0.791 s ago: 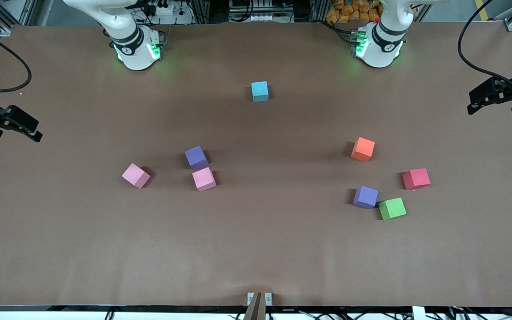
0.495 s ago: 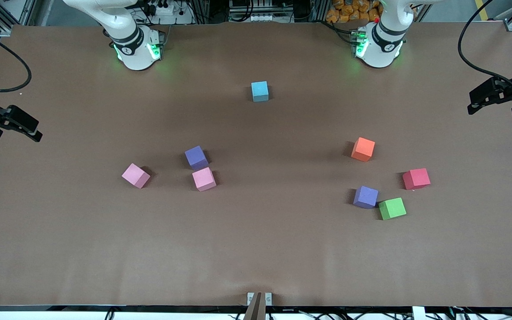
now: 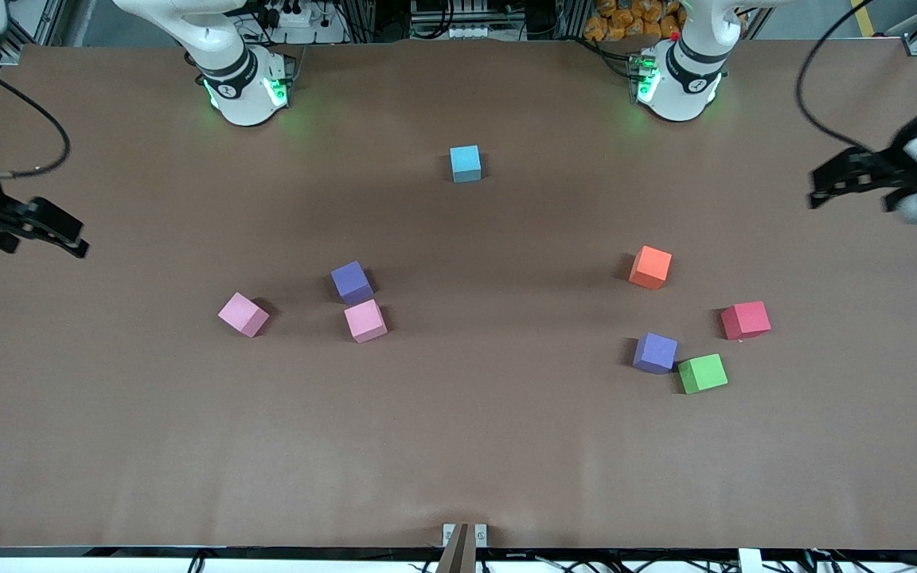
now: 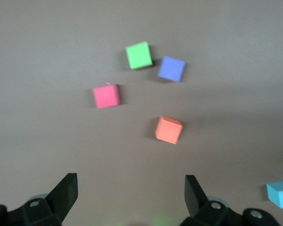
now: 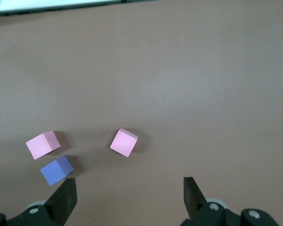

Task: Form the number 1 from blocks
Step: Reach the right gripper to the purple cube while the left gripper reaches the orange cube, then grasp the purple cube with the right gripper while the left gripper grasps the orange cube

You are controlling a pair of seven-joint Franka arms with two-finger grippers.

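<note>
Several blocks lie scattered on the brown table. A light blue one sits alone between the arm bases. Orange, red, purple and green lie toward the left arm's end. The left wrist view shows orange, red, purple and green. A purple and two pink blocks lie toward the right arm's end. My left gripper hangs open and empty over bare table at its end. So does my right gripper.
The two arm bases stand at the table's edge farthest from the front camera. A small metal bracket sits at the edge nearest that camera. Cables loop from both wrists over the table's ends.
Both grippers have shifted a little inward from the table's ends toward the blocks, still open. No block has moved.
</note>
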